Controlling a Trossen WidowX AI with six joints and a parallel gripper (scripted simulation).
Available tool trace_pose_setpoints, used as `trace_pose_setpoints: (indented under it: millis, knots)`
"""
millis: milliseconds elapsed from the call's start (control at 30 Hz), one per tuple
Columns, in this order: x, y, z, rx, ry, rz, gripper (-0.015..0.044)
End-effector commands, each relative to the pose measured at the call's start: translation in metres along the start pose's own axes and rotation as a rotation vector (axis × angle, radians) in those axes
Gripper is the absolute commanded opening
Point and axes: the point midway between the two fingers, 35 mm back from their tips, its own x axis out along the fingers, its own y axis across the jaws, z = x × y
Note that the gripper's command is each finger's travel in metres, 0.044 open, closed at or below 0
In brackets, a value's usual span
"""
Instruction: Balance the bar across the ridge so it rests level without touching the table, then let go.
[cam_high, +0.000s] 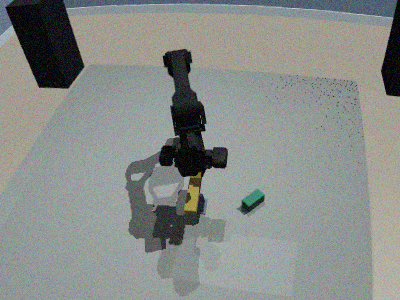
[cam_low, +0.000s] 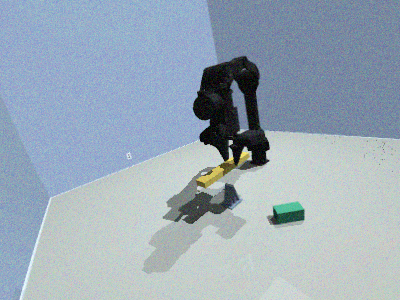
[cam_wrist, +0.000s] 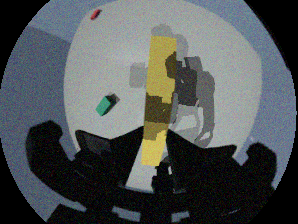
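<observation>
The long yellow bar (cam_high: 192, 201) (cam_low: 211, 177) (cam_wrist: 161, 75) is held in the air, roughly flat. My gripper (cam_low: 231, 162) (cam_wrist: 154, 129) is shut on it; in the top view the arm hides the fingertips. The dark blue-grey ridge (cam_high: 202, 203) (cam_low: 230, 195) stands on the table on a pale base. In the exterior view the bar is above and left of the ridge, with a gap between them. In the top view the bar partly covers the ridge. In the wrist view the bar seems to hide the ridge.
A green block (cam_high: 253, 200) (cam_low: 288, 213) (cam_wrist: 103, 106) lies on the table to the right of the ridge in the top and exterior views. A small red object (cam_wrist: 95, 14) shows far off in the wrist view. Dark pillars (cam_high: 46, 45) (cam_high: 392, 60) stand at the back left and back right.
</observation>
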Motion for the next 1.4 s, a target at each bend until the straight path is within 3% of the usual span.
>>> trace_pose_setpoints:
  millis: [0, 700, 1367]
  knots:
    - [0.007, 0.003, 0.0, 0.004, 0.004, 0.004, 0.0]
    - [0.041, 0.002, -0.001, 0.004, 0.004, 0.004, 0.0]
    - [0.041, 0.002, -0.001, 0.004, 0.004, 0.004, 0.0]
